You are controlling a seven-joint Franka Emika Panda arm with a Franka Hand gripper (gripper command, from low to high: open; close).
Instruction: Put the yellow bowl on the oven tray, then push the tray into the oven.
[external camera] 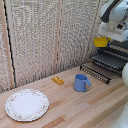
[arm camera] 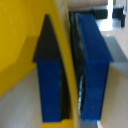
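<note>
The small yellow dish (external camera: 101,41) hangs in the air at the exterior view's upper right, held by its rim in my grabber (external camera: 103,35). In the wrist view the dish's yellow wall (arm camera: 20,45) fills one side, and its thin rim runs between my two blue fingers (arm camera: 94,70), with the grabber (arm camera: 67,32) shut on it. Just below and to the right of the dish lies the baking sheet (external camera: 111,60), a dark rack of parallel bars. It sticks out of the oven (external camera: 121,50) over the ribbed fold-down door (external camera: 94,71). The dish is not touching the rack.
On the wooden table stand a blue mug (external camera: 81,82) in front of the oven door, a small orange-yellow oblong piece (external camera: 58,80) beside it, and a large white patterned plate (external camera: 26,105) at the exterior view's lower left. A woven screen (external camera: 40,35) closes off the back.
</note>
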